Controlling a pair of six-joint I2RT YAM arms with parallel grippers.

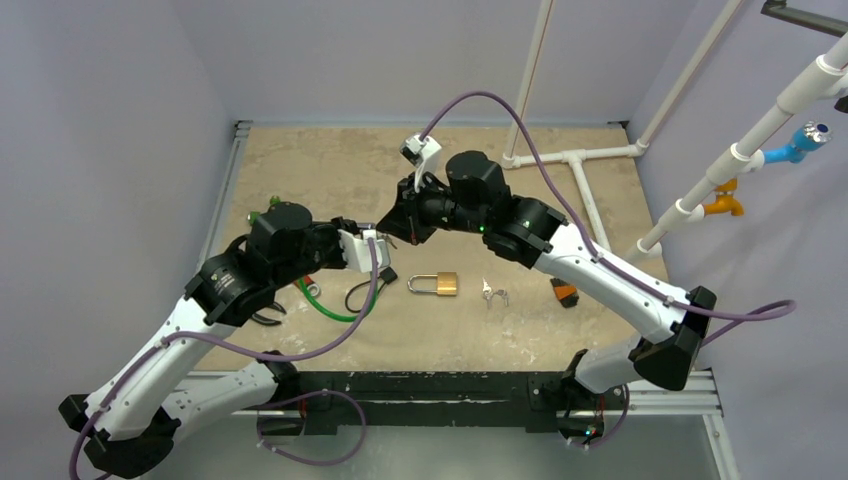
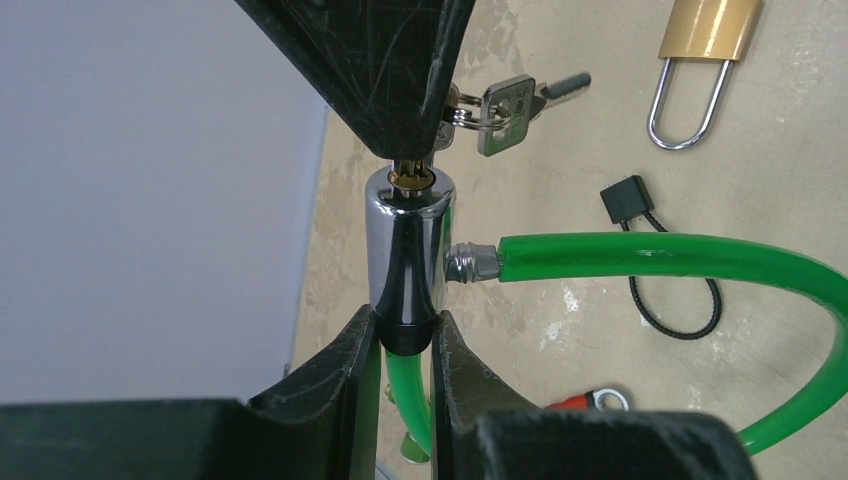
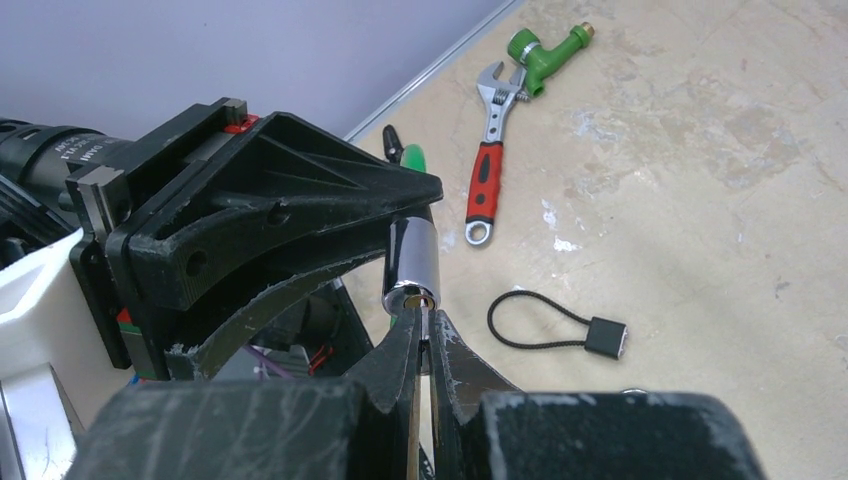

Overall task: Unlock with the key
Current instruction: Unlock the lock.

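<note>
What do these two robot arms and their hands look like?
The left arm and right arm have smooth white shells and chunky black round joints. A purple cable loops along each. The left hand and right hand each end in two scuffed black plastic fingers tapering to points.

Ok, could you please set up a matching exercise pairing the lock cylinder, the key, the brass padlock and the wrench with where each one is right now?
Things:
1. chrome lock cylinder
2. key
3. brass padlock
4. red-handled wrench

Places:
A. lying beside the green fitting
B. pinched in the right gripper
C. lying on the table between the two arms
D. clamped in the left gripper

Pairs: 1-D, 2-B, 3-C, 4-A.
</note>
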